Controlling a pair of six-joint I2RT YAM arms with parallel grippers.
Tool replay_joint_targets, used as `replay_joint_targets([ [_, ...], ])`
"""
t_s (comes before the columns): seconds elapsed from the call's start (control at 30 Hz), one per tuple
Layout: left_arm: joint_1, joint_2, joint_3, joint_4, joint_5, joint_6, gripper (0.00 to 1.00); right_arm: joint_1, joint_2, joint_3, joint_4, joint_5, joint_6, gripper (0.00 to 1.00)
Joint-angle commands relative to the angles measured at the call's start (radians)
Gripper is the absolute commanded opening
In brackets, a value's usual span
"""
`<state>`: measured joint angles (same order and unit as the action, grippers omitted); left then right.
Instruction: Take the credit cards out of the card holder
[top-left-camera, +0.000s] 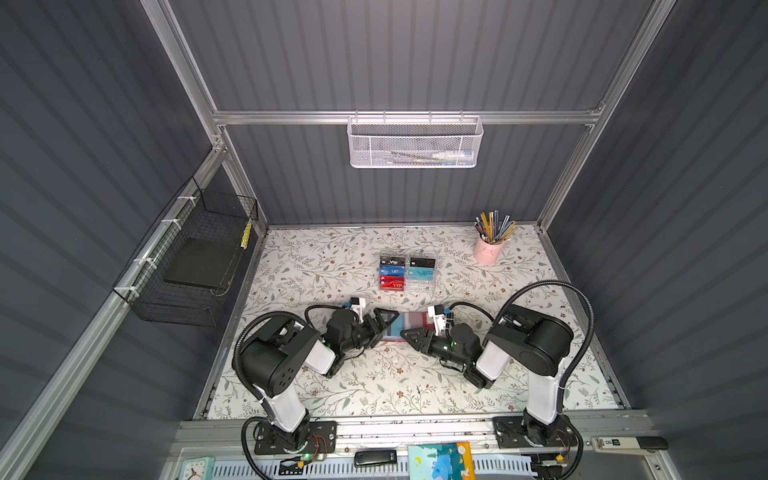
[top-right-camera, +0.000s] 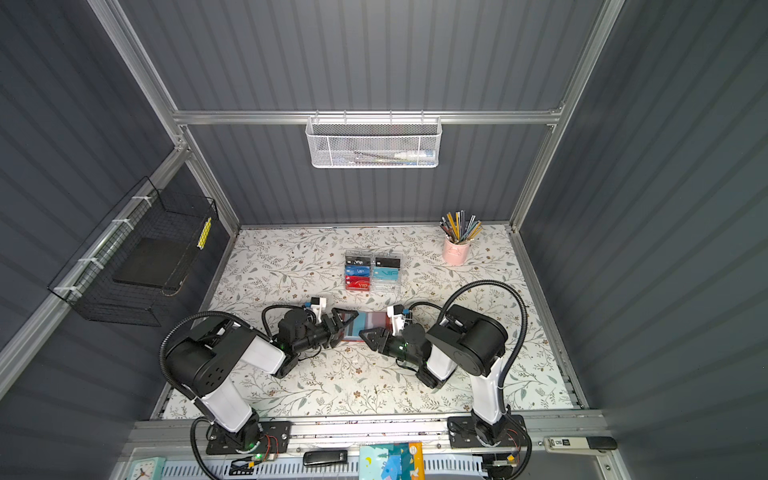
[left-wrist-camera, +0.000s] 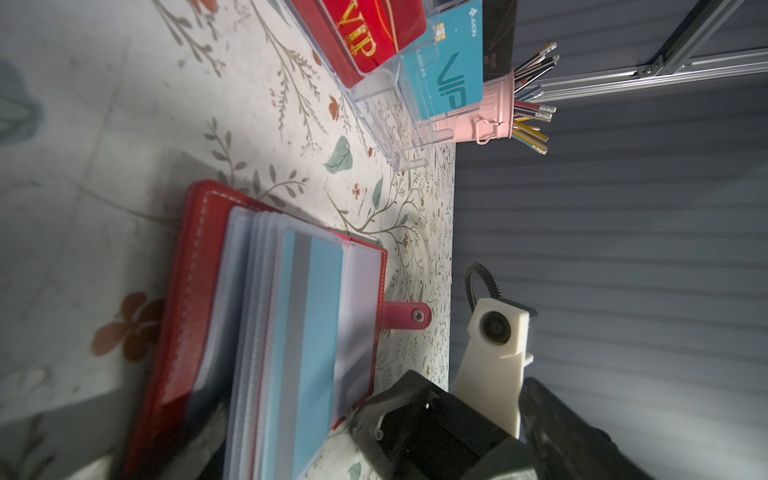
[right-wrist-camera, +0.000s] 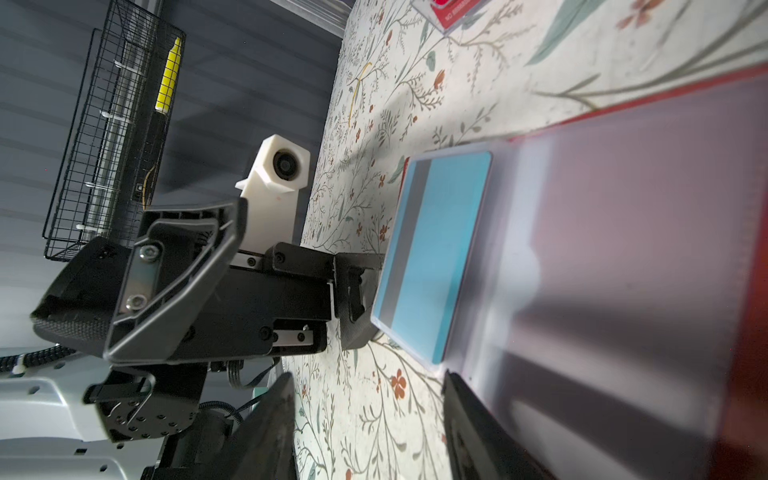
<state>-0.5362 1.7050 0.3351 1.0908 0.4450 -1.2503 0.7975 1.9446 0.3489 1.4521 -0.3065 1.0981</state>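
The red card holder (top-left-camera: 419, 321) lies open and flat on the floral table (top-left-camera: 374, 386), near its middle, between the two arms, with its pink-red strap tab (left-wrist-camera: 405, 316) sticking out from one edge. A light-blue credit card (left-wrist-camera: 320, 332), showing a grey stripe along one long side, sits inside the top clear sleeve on the holder's left half; in the right wrist view the same card (right-wrist-camera: 440, 257) reaches almost to the sleeve's outer edge. The left gripper (top-left-camera: 384, 322) is at that left edge, turned on its side with its jaws spread wide, one above the other. Its lower finger (right-wrist-camera: 357, 299) sits right at the sleeve's edge, though whether it actually touches the plastic is hard to say from here. The right gripper (top-left-camera: 409, 334) hovers at the holder's near edge, also rolled over. Its jaws stand partly apart with only table showing between them, and the lower finger (right-wrist-camera: 469, 428) lies over the corner of the clear sleeve. Behind the holder stands a clear acrylic card rack (top-left-camera: 424, 286) holding black, blue, red and teal VIP cards, and a pink pencil cup (top-left-camera: 489, 249) stands toward the far right corner.
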Motion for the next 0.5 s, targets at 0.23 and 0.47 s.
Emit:
replay_joint_targets([
  [0.23,-0.010,-0.324,0.126,-0.738,-0.077,0.210,1.00,-0.073,0.017,0.038,0.013,-0.067,-0.007,0.58],
  [0.47,-0.008,-0.302,0.148,-0.699,-0.049,0.181,1.00,-0.083,-0.005,0.108,-0.106,-0.087,-0.041,0.58],
])
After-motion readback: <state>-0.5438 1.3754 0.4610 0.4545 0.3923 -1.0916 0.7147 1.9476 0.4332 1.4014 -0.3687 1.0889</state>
